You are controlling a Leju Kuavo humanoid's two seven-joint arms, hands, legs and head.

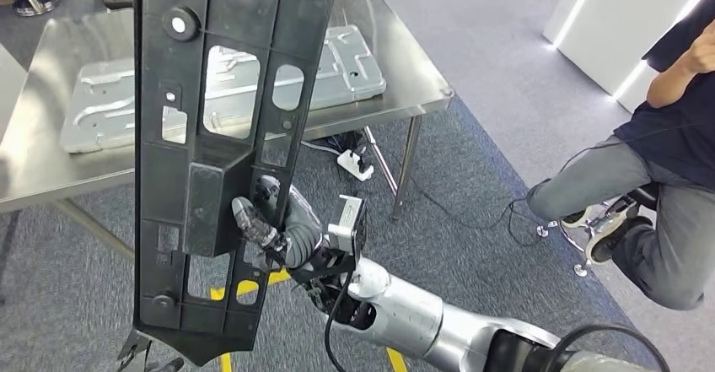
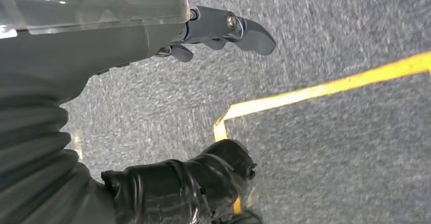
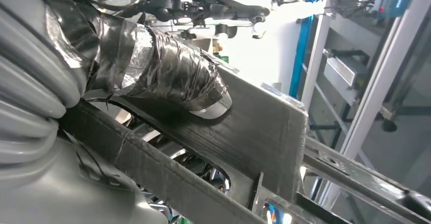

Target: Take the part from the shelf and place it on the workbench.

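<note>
Part (image 1: 223, 161), a long black plastic frame with cut-out windows, stands nearly upright in my head view, raised in front of the camera and covering much of the desk (image 1: 405, 77) behind it. I see my right robot hand (image 1: 274, 224) gripping it low on its length, the taped fingers wrapped around one edge; in the right wrist view the taped thumb (image 3: 167, 76) presses flat against the part's ribbed black face (image 3: 254, 132). Behind the frame, on the steel desk, lies a flat silver pressed-metal panel (image 1: 354, 68), well apart from the part. A white power strip (image 1: 356, 165) sits on the grey carpet under the desk's near corner. To the right a person (image 1: 666, 161) in dark top and grey trousers sits on a stool. My left robot hand (image 2: 223, 28) hangs over the carpet with its fingers loosely apart and nothing in them, above a yellow floor line (image 2: 325, 89).
</note>
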